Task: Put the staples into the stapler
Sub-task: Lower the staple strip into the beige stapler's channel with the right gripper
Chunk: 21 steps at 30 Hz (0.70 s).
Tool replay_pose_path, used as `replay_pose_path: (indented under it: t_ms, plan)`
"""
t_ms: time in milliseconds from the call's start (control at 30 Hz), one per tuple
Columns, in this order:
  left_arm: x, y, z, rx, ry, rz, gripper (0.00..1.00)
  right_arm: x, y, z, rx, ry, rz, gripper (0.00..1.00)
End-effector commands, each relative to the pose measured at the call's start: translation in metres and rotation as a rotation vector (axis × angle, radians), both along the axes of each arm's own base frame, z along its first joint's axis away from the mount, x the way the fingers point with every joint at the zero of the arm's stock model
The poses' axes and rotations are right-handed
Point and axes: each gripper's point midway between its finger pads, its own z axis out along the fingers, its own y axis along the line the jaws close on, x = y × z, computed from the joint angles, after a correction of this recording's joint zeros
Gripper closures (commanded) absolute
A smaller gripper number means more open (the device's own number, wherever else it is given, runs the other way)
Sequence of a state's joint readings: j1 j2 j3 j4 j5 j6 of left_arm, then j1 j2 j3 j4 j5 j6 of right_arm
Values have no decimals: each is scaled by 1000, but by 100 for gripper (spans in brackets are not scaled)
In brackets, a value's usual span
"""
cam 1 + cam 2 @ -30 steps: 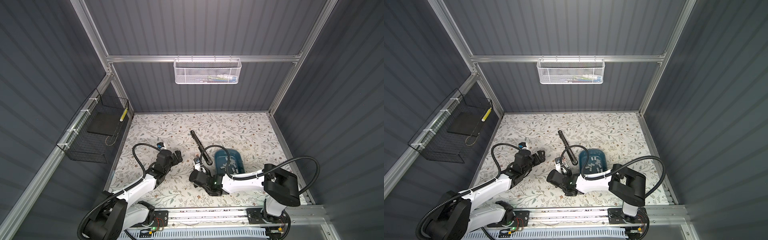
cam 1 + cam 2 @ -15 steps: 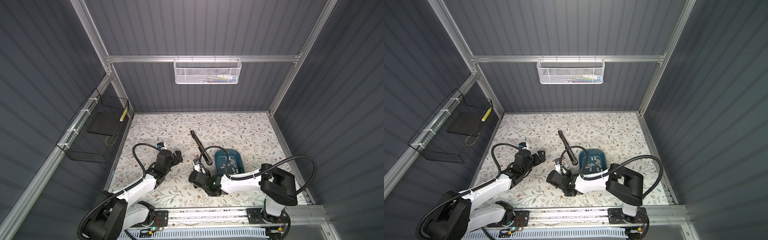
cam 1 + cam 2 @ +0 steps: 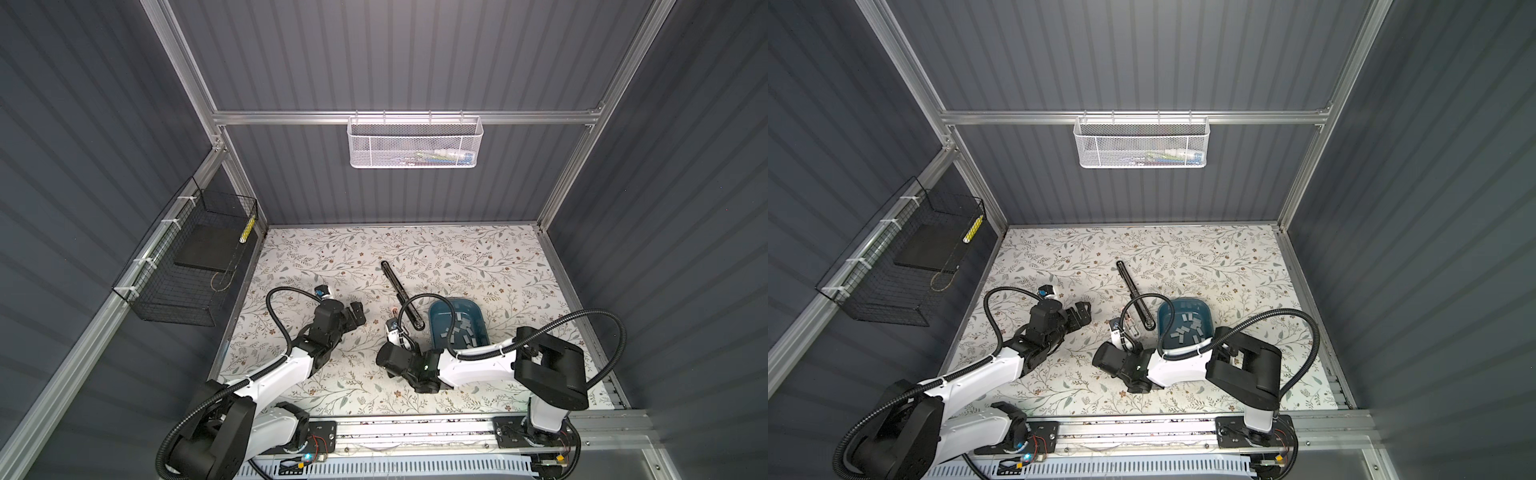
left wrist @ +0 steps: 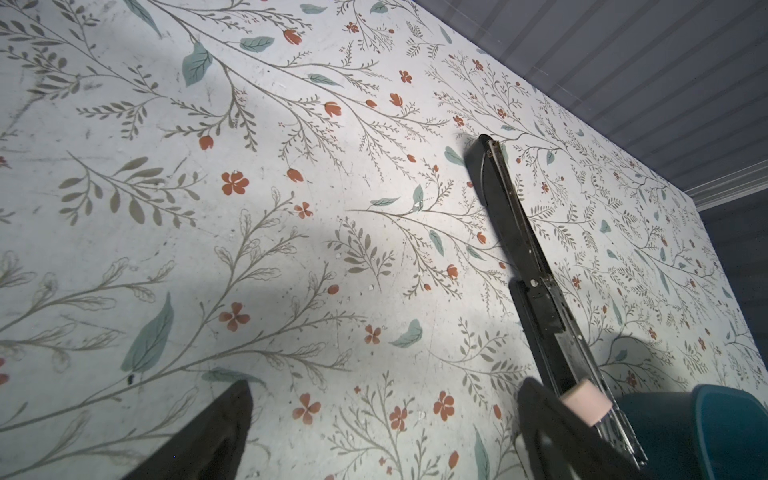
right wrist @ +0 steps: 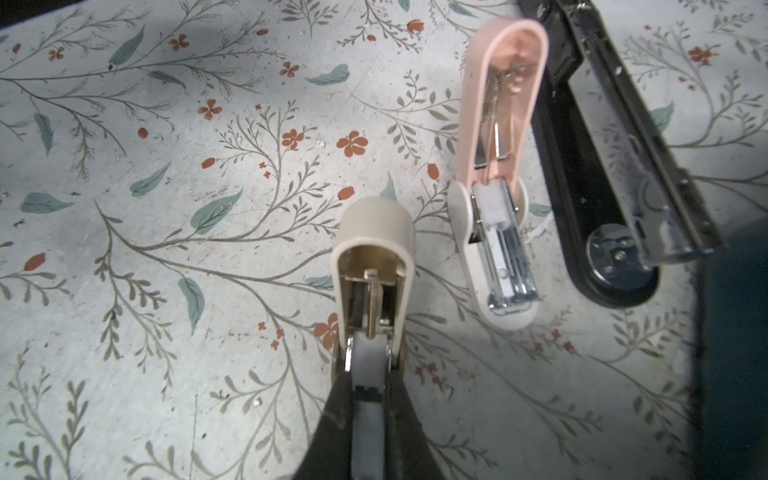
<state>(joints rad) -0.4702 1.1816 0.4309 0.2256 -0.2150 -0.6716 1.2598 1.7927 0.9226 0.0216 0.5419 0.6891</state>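
The staples (image 3: 456,328) are short silver-grey strips heaped loosely in a dark teal tray (image 3: 478,313), some flat, some tipped against each other. Three staplers lie flipped open beside it: a long black stapler (image 5: 611,174) next to the tray, a pink stapler (image 5: 496,166) with its shiny metal channel bared, and a cream stapler (image 5: 372,266).

My right hand (image 5: 370,399) is clenched on a grey staple strip, both fingers pinching it at the cream stapler's open channel, so the tray of staples sits off past the pink and black staplers, near but not touching my grip. My left hand (image 4: 382,432) hangs released with its fingers spread wide over bare surface; from its wrist view the black stapler (image 4: 536,291) runs to the tray's rim (image 4: 715,405).

The surface (image 3: 457,257) is a pale floral print, walled in by dark grey ribbed panels. A white mesh basket (image 3: 413,141) hangs on the back rail, a black wire basket (image 3: 187,266) on the left wall.
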Motion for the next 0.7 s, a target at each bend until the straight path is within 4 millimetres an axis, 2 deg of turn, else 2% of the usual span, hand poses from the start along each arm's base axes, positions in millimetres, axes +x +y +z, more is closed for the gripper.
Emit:
replay_pose_path:
  t_ms: [0,233,667]
  plan:
    - [4,-3,5,-19,-8,0,0,1,1,9,8,-7,-11,99]
    - [4,-4,4,-22,-2,-1,0,1,1,20,32,-16,-11,99]
    - [4,-4,4,-23,-2,-2,0,0,3,16,29,-7,-16,99]
